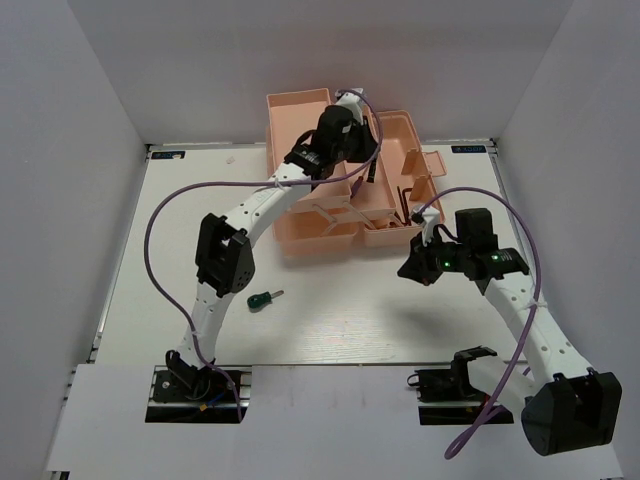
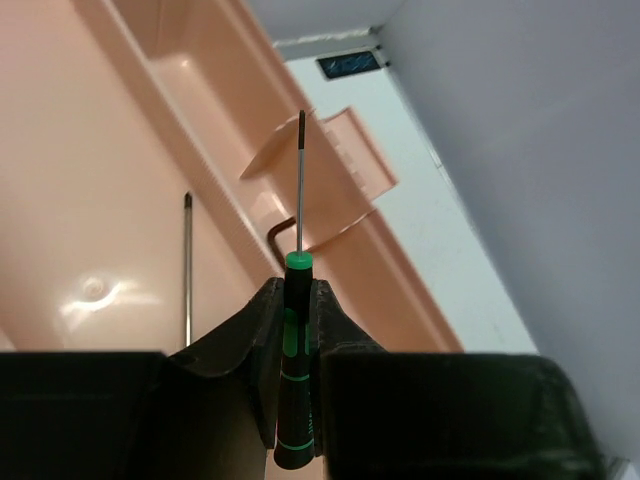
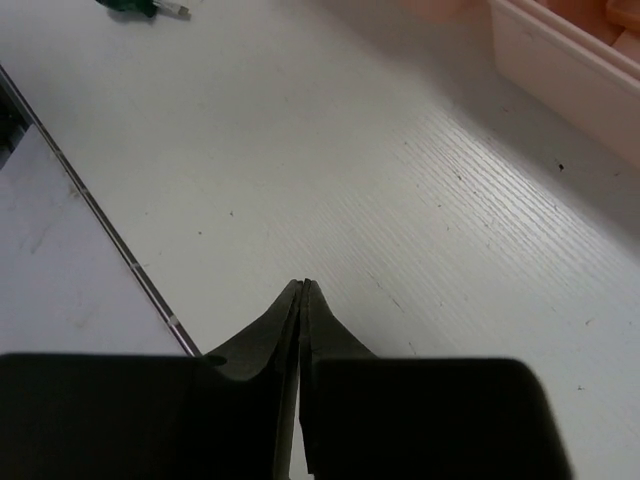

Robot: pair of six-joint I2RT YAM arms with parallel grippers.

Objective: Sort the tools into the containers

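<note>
Left wrist view shows the green-handled screwdriver (image 2: 298,266) clamped at its handle between the two fingers of the left hand (image 2: 295,305). The jaws are narrowed to the width of the handle, and the thin steel shaft points away from the camera. The tool hangs above the salmon-pink toolbox (image 2: 120,190), about over the wall between two compartments and not yet inside one.

I judge this tool to be light and stiff. The plastic handle looks smooth, so it could turn or slide in the grip. The handle is the right place to hold it, because the shaft is too thin for the pads. When released it will probably drop and rattle a little, without damage.

In the compartment to the left lies another thin shaft (image 2: 188,270); its handle is hidden. A dark hex key (image 2: 279,236) shows just beyond the wall, near the latch flap (image 2: 345,165).

In the top external view a stubby green screwdriver (image 1: 263,298) lies on the white surface (image 1: 350,320), well apart from the toolbox and beside the left arm. It looks short and round, so it may roll; a grip across the middle of its handle seems best. The right hand (image 1: 415,268) hovers over the surface near the toolbox corner, its fingers pressed together with nothing between them.
</note>
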